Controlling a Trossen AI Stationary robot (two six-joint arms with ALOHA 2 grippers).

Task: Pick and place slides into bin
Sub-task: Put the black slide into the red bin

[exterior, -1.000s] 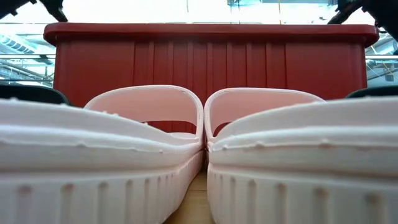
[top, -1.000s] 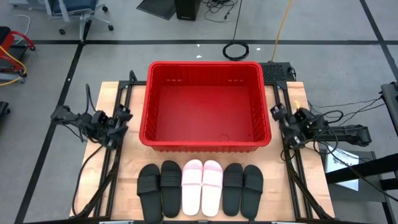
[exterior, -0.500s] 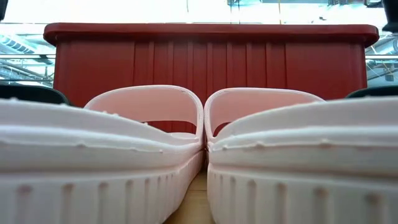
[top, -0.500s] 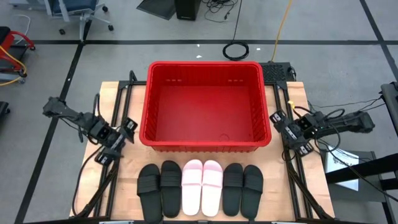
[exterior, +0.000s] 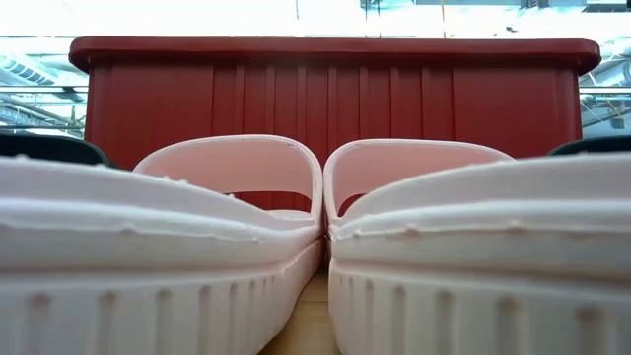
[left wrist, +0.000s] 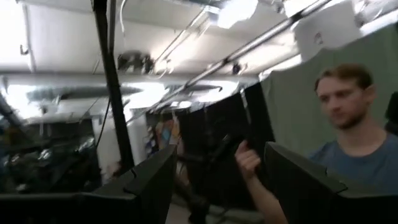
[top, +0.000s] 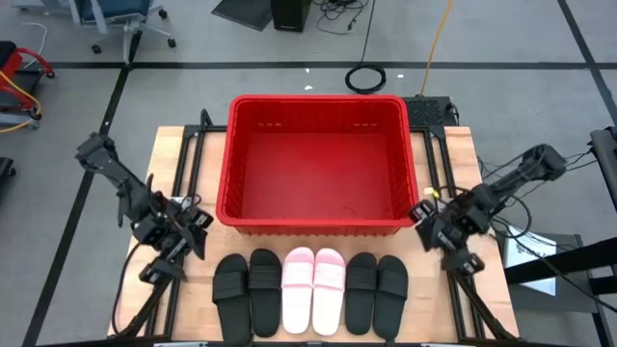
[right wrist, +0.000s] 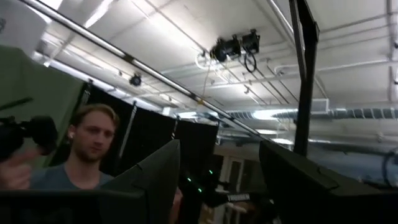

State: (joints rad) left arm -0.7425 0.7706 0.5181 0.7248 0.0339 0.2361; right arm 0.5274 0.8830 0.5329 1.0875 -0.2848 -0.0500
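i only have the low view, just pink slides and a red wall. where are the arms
Observer: Neither is over the slides. In the high view the left gripper hangs off the bin's front left corner, beside the row's left end.
Operator: and the right one
Observer: The right gripper is mirrored off the front right corner, above and right of the last black slide. Both sets of fingers are apart and hold nothing.
Operator: anything in the bin yet
Observer: No, it's empty. All six slides lie in a row in front of it, the pink pair in the middle with two black ones on each side.
Operator: anyone near
Observer: A person shows in both wrist views, beyond the table.
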